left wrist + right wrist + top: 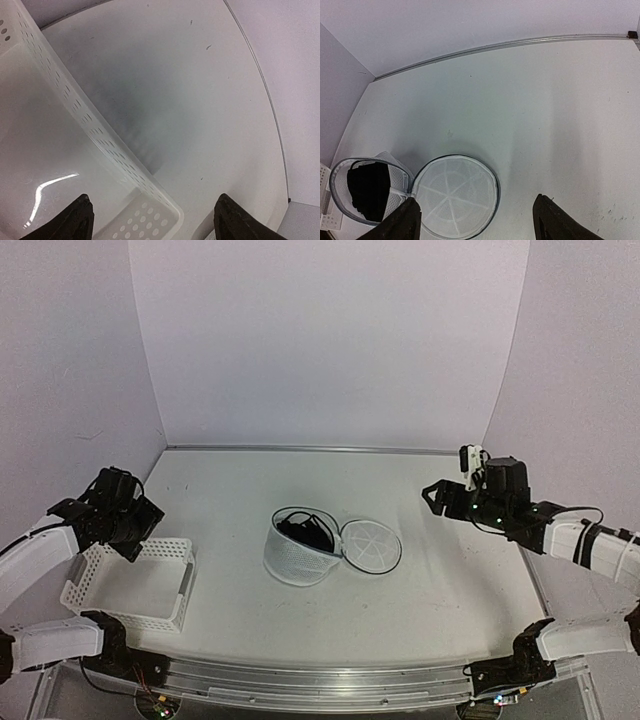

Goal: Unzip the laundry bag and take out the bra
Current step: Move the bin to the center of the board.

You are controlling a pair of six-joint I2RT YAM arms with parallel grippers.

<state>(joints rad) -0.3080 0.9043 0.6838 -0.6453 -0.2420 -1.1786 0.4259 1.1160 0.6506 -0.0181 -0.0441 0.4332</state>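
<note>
The round white mesh laundry bag (297, 558) stands open mid-table, its round lid (371, 545) flipped flat to its right. The black bra (306, 532) lies bundled inside the bag. In the right wrist view the bag (395, 197) is at lower left with the bra (368, 189) inside and the lid (454, 195) beside it. My right gripper (440, 495) hovers open and empty to the right of the bag; its fingertips (400, 224) are off to the right of the lid. My left gripper (138, 523) hovers open and empty over the white basket.
A white perforated plastic basket (134, 584) sits at the near left; its rim (95, 135) crosses the left wrist view. White walls enclose the table at the back and both sides, with a metal strip (320, 449) at the back edge.
</note>
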